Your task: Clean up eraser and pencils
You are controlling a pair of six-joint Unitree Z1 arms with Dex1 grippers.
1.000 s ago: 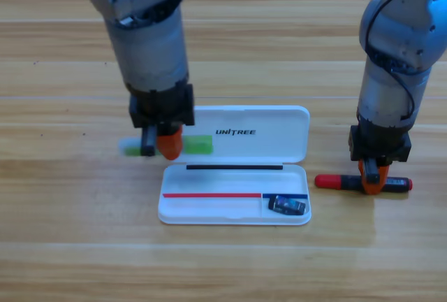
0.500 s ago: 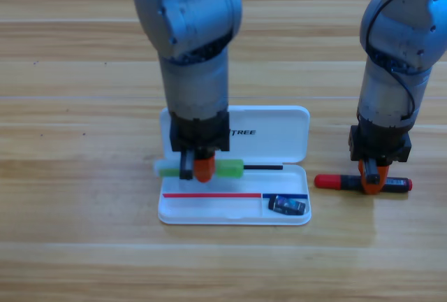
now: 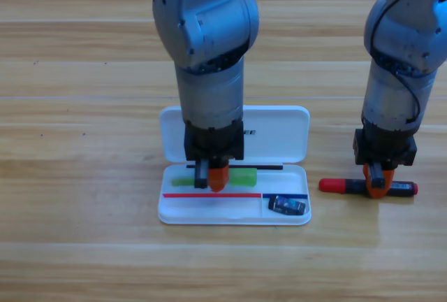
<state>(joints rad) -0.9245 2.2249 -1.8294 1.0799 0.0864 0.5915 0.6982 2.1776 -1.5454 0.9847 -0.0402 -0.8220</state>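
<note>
2 grey robot arms with black, orange-jawed grippers

Each arm is a thick, rounded, glossy grey shell narrowing to a black block. The left gripper (image 3: 211, 174) and right gripper (image 3: 378, 182) carry orange jaws; thin black cables loop along both arms.

White case (image 3: 279, 149) lies open on wooden surface (image 3: 84, 176): lid flat behind left claw (image 3: 211, 177), tray under and in front of it. Right claw (image 3: 378, 180) sits off case's right side.

Glossy white plastic case (image 3: 279, 131), smooth wood-grain table (image 3: 77, 197), matt grey arm shells
</note>
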